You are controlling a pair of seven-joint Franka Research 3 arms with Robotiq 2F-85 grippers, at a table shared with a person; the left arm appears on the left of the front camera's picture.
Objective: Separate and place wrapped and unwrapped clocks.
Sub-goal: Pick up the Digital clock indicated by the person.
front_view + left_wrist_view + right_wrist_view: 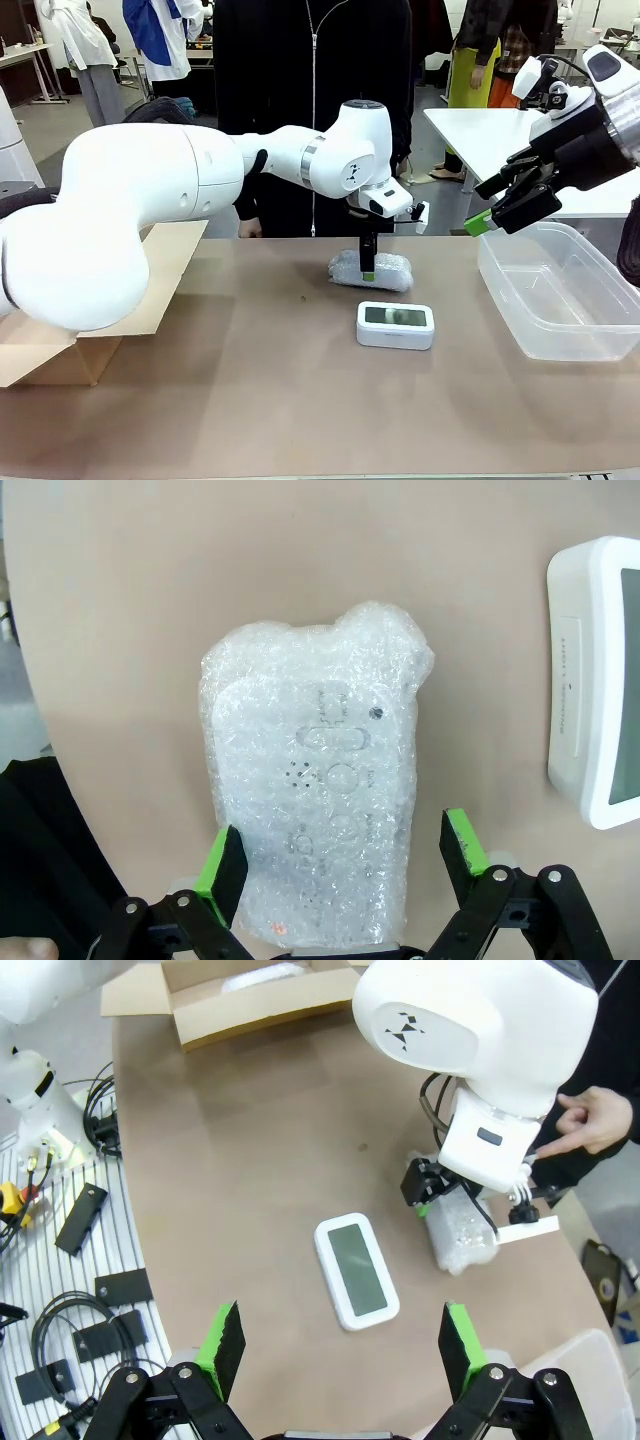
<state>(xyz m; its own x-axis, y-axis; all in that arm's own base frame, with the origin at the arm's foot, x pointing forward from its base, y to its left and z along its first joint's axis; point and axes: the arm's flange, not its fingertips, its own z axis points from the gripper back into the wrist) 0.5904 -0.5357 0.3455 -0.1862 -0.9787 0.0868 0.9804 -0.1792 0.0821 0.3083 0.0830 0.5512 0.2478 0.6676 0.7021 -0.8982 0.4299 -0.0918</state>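
Left hand [367, 268] hovered low over wrapped clock [390, 270] at far centre of desk [250, 400], fingers spread wide, straddling it, not clamped. Bare clock [396, 324] lay screen up just nearer. Right hand [495, 215] hung open, raised over left edge of clear tub [497, 290] at right. Second wrapped bundle [262, 976] sat inside cardboard box [150, 280] at left.

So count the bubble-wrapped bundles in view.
2. One bundle lies between the open fingers of the left tool, beside the bare clock. The other bundle sits inside the cardboard box, partly hidden by its wall; more may hide there.
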